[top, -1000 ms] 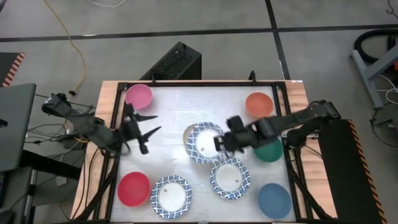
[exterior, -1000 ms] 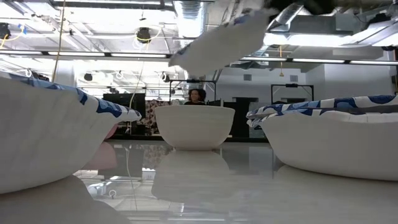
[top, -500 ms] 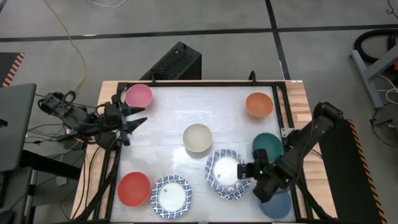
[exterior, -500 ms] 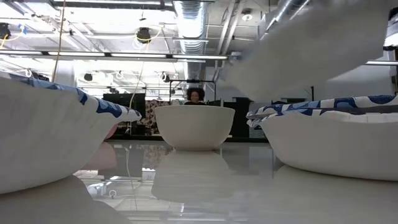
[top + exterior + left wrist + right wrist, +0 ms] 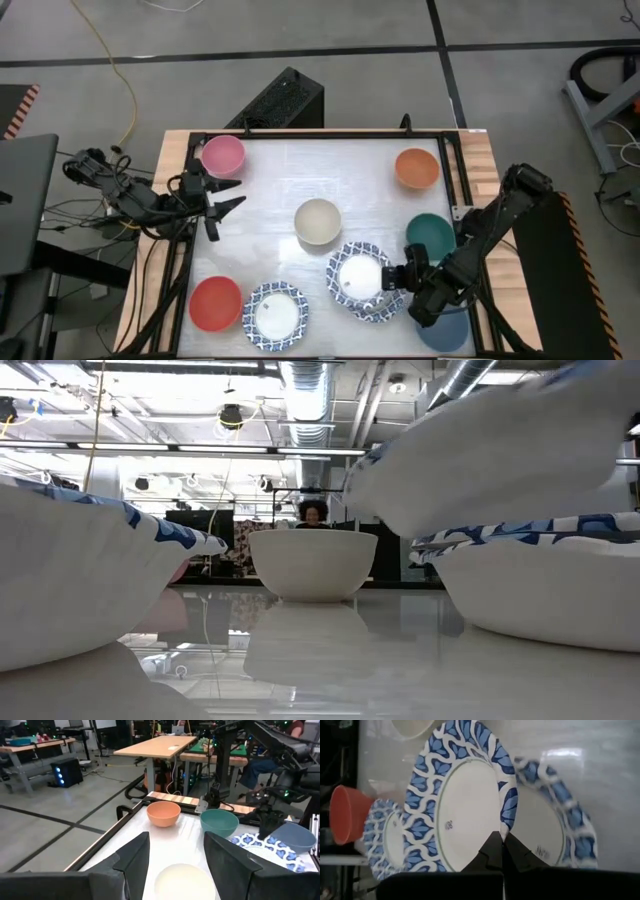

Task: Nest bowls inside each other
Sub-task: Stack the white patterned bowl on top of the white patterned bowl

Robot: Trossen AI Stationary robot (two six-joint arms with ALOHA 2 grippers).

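Observation:
My right gripper (image 5: 395,278) is shut on a white bowl with a blue patterned rim (image 5: 358,274). It holds the bowl tilted over a second patterned bowl (image 5: 378,306) at the near right. In the low view the held bowl (image 5: 490,440) hangs above that second bowl (image 5: 540,595). My left gripper (image 5: 218,200) stands open by the table's left edge, near the pink bowl (image 5: 222,155), with nothing between its fingers. The cream bowl (image 5: 317,220) rests on its base at the table's middle. My right gripper pinches the patterned bowl's rim (image 5: 504,822) between its two shut fingers, on the side toward the table's right edge. The fingers slant down from the right. The bowl is tilted over the second patterned bowl (image 5: 555,830). Whether the two touch, I cannot tell.
The orange bowl (image 5: 416,167) and teal bowl (image 5: 430,232) stand on the right side. The blue bowl (image 5: 445,328) is partly under my right arm. The red bowl (image 5: 215,302) and another patterned bowl (image 5: 275,313) sit at the near left. A black frame (image 5: 190,240) edges the table.
My right gripper has carried the patterned bowl from above the cream bowl toward the near right and down, and now holds it over the second patterned bowl. The cream bowl is uncovered again. My left gripper has drawn back slightly toward the left edge and rolled.

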